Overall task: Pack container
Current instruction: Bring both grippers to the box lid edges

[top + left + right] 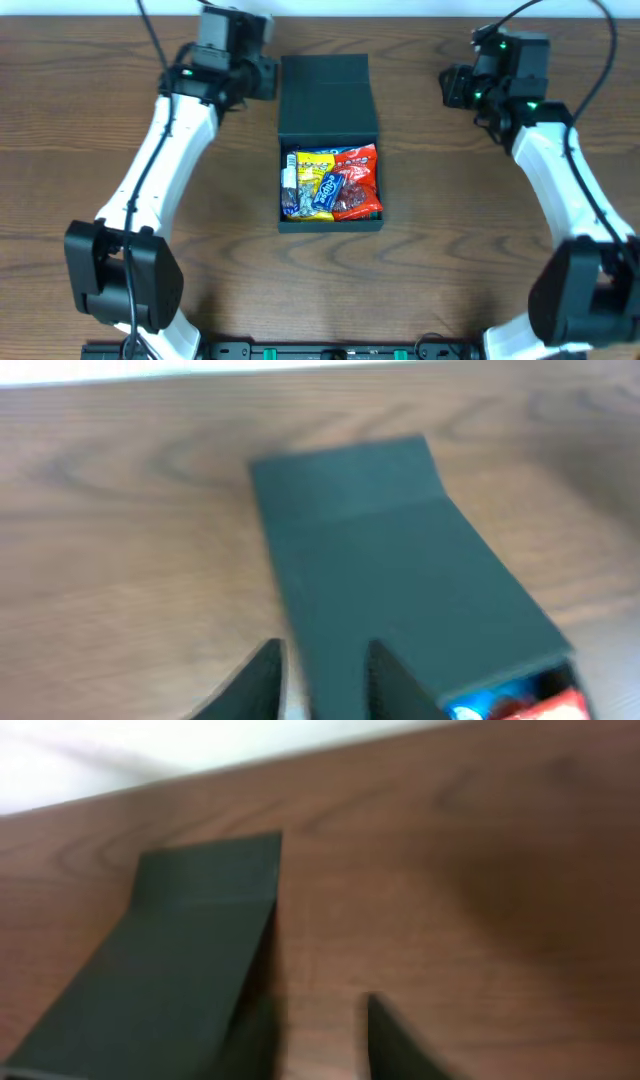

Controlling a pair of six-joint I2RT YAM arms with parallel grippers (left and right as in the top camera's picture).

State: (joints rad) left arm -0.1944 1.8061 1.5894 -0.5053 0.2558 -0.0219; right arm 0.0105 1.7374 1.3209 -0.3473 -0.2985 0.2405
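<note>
The dark teal-black container (330, 224) sits at the table's middle, its hinged flap lid (325, 95) raised at the far side. Several colourful snack packets (335, 180) fill the open near half. My left gripper (268, 78) is open and empty just left of the lid's far end. In the left wrist view its fingers (325, 680) straddle the lid's (390, 560) left edge, with packets (520, 705) showing at the bottom right. My right gripper (447, 88) is open and empty, well to the right of the lid. In the right wrist view its fingers (320, 1040) hang over bare wood beside the lid (180, 970).
The brown wooden table (460, 230) surrounds the container. Its far edge meets a white wall in the left wrist view (150, 370) and in the right wrist view (120, 760).
</note>
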